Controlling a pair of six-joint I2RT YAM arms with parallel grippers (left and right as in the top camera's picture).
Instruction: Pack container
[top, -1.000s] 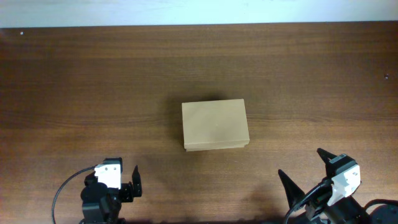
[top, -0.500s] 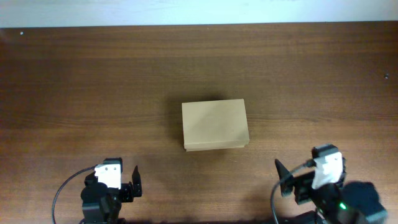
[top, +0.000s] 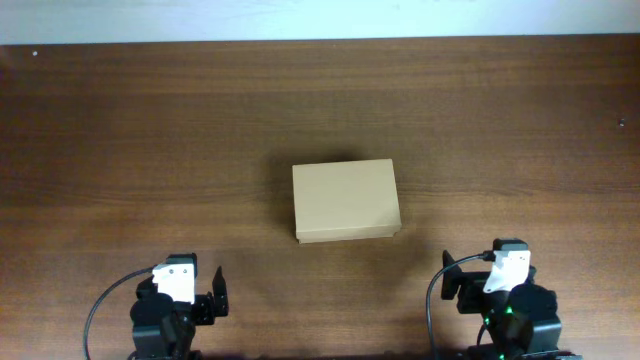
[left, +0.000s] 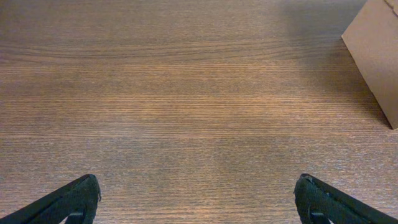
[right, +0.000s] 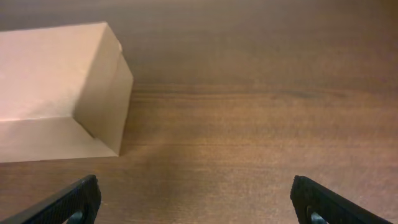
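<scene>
Container (top: 346, 202) shut at centre of overhead frame, left gripper (left: 196, 193) and right gripper (right: 193, 190) both spread wide, empty, at the lower edge, well apart from it — likely best: one steadies the box, the other lifts the flap slowly.

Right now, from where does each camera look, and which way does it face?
Overhead: above the table, looking straight down; left pincer and right pincer at the bottom.
Left wrist: behind the left pincer, facing forward; own fingertips at the bottom corners.
Right wrist: the same behind the right pincer.
Shared: all three show the box.
</scene>
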